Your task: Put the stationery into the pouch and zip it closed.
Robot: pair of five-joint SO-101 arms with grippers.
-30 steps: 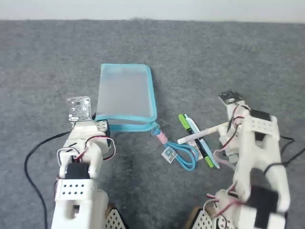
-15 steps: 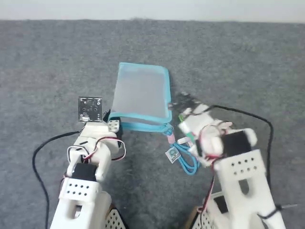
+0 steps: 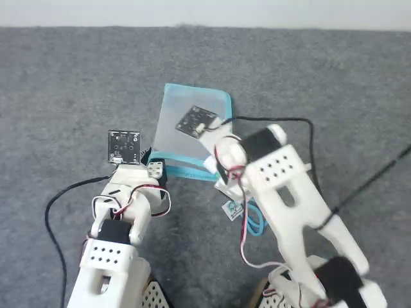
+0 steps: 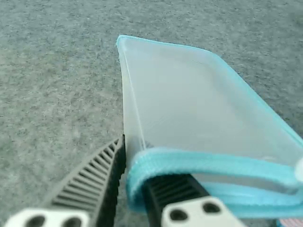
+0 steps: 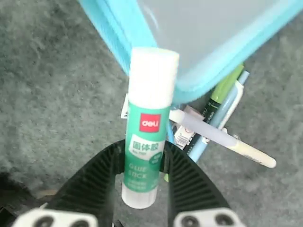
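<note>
Grey carpet (image 3: 64, 83) covers the table and runs back to a pale wall (image 3: 192, 11) along the far edge. The translucent pouch (image 4: 189, 104) lies on the carpet, and the left gripper (image 4: 135, 163) has its jaws clamped on the blue trim at the pouch's near corner, one finger on each side. The right gripper (image 5: 145, 146) pinches a green-and-white glue stick (image 5: 147, 94) by its lower half, its capped end at the pouch's blue edge, with the pens (image 5: 222, 109) on the carpet just beside that corner.
</note>
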